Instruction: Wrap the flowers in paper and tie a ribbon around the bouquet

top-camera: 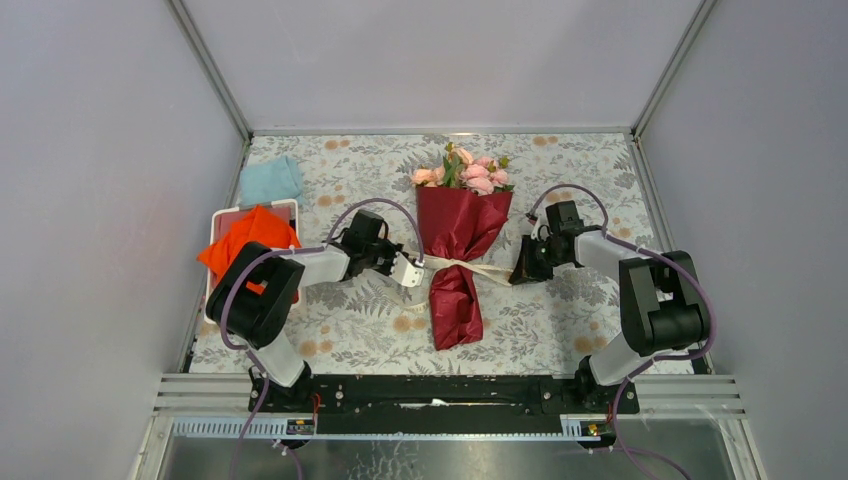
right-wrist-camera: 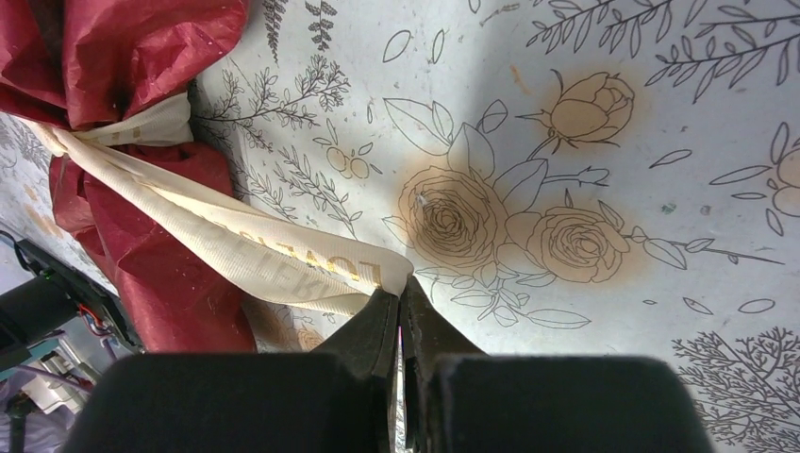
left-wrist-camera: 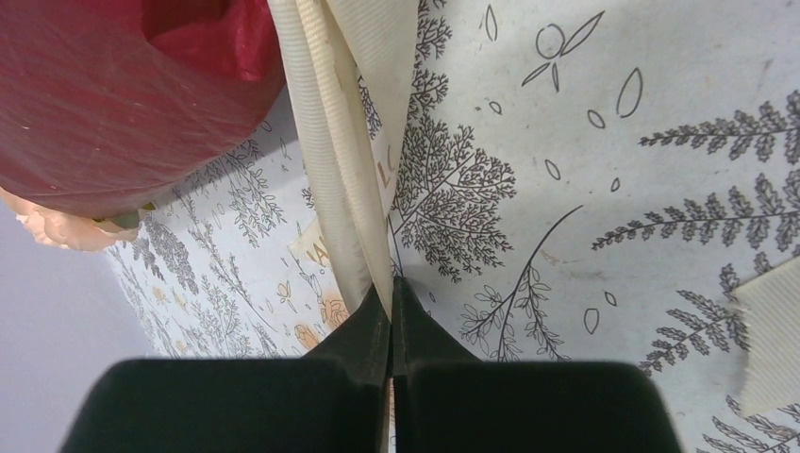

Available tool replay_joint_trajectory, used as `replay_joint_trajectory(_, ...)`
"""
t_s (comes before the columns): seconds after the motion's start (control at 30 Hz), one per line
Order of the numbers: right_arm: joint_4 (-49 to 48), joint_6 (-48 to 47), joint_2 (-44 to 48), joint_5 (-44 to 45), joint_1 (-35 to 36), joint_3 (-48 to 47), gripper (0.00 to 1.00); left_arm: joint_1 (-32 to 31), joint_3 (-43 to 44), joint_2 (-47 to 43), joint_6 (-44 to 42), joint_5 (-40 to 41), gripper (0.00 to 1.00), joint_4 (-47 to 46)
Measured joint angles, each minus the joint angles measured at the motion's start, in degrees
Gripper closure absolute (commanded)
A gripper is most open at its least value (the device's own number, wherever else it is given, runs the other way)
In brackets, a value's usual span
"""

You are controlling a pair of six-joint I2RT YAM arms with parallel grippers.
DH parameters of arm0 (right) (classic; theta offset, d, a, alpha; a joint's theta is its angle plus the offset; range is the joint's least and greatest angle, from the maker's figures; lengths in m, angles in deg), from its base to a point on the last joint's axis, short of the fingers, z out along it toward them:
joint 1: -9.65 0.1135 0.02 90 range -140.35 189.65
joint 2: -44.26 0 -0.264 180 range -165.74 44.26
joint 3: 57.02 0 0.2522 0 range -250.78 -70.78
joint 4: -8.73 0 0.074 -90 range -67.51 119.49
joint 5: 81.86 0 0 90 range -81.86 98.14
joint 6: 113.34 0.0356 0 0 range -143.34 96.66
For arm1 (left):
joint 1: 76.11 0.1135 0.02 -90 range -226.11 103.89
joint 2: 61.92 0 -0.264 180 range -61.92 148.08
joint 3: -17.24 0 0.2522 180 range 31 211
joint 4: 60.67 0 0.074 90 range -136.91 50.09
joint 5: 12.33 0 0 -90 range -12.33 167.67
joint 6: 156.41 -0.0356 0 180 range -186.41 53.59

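The bouquet [top-camera: 458,250] lies at the table's middle, dark red paper [top-camera: 455,300] pinched at its waist, pink flowers [top-camera: 470,172] at the far end. A cream ribbon [top-camera: 480,267] crosses that waist and runs out to both sides. My left gripper [top-camera: 417,266] sits just left of the waist, shut on one loop of the ribbon's bow [left-wrist-camera: 344,189]. To the right of the bouquet, my right gripper [top-camera: 518,275] is shut on the bow's other loop, which carries gold lettering and runs taut to the knot on the paper [right-wrist-camera: 141,123].
A white tray [top-camera: 290,207] holding an orange cloth [top-camera: 245,240] stands at the left edge, with a light blue cloth [top-camera: 270,180] behind it. A loose cream ribbon piece [left-wrist-camera: 769,340] lies on the floral tablecloth [top-camera: 560,320]. Grey walls enclose three sides.
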Motion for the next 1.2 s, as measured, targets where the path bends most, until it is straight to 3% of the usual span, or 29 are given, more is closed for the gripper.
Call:
replay_joint_trajectory(0.37,-0.44,0.33,0.0,-3.63,-3.1,1.44,0.99,0.07,-0.63,-1.2,-0.52,-1.68,1.0,0.55)
replay_joint_trajectory(0.47,-0.22,0.5,0.15,-4.24,-3.52,1.44,0.67,-2.56,-1.07,-4.11,2.03,-1.2,1.0,3.82)
replay_joint_trajectory(0.53,-0.04,1.6,1.27,-4.55,-3.72,1.6,0.53,-5.29,-0.74,-6.14,5.38,-0.37,0.96,6.54)
replay_joint_trajectory(0.57,0.13,2.21,2.38,-4.92,-3.72,1.64,0.42,-6.23,-0.66,-6.8,6.51,-0.2,0.54,7.37)
replay_joint_trajectory(0.63,0.79,3.02,5.49,-5.7,-3.72,1.62,0.3,-8.39,-0.63,-8.63,8.41,0.04,0.14,9.66)
replay_joint_trajectory(0.67,1.38,3.34,7.58,-5.73,-3.72,1.62,0.27,-8.85,-0.63,-9.53,8.83,0.09,0.03,10.71)
replay_joint_trajectory(0.8,4.42,4.02,16.79,-4.72,-3.72,1.25,0.13,-9.07,-0.48,-15.21,12.79,0.9,0.01,17.03)
replay_joint_trajectory(0.93,7.1,4.33,24.74,0.07,-3.69,-0.13,0.08,-9.03,2.67,-21.0,21.29,0.61,0.01,23.54)
replay_joint_trajectory(1.07,7.13,4.22,35.52,10.78,-3.69,-1.09,0.04,-7.34,4.85,-29.97,39.43,-1.66,0.01,24.11)
replay_joint_trajectory(1.2,-0.7,4.11,51.12,25.11,-3.69,3.74,0.0,2.84,0.92,-41.53,66.53,-1.27,0.01,16.59)
